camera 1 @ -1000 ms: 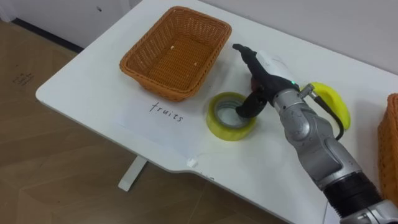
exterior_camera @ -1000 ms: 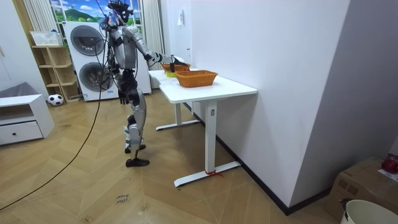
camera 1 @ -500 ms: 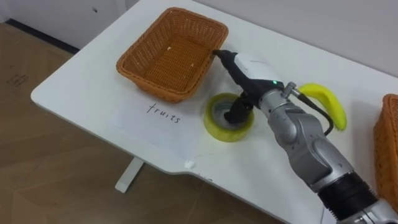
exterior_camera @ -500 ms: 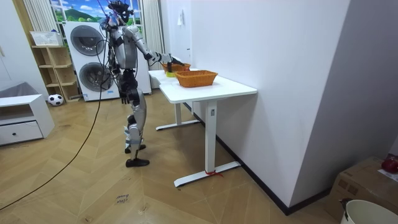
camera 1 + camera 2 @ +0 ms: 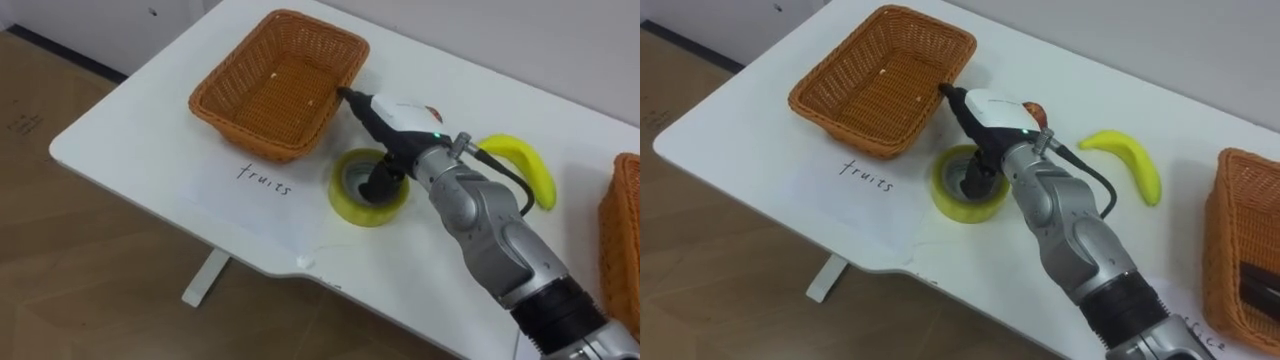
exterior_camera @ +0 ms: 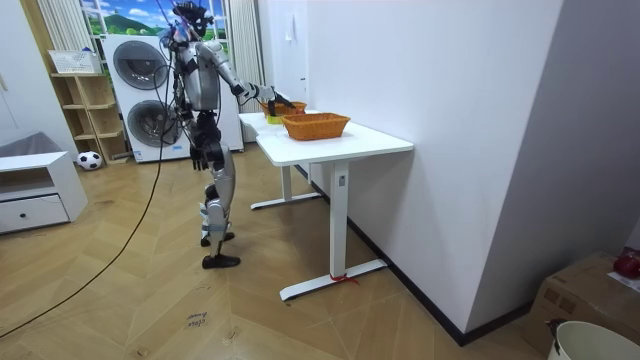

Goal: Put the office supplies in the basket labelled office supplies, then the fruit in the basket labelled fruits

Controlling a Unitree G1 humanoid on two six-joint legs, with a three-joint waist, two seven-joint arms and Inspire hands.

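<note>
Hovering right hand (image 5: 398,114), fingers straight, thumb dipping inside yellow tape roll (image 5: 350,207) beneath.

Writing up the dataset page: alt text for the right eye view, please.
The robot's right hand is over a yellow tape roll on a white table, thumb down in its core, fingers straight toward a wicker basket. A banana lies to the right, a second basket at the right edge.
</note>
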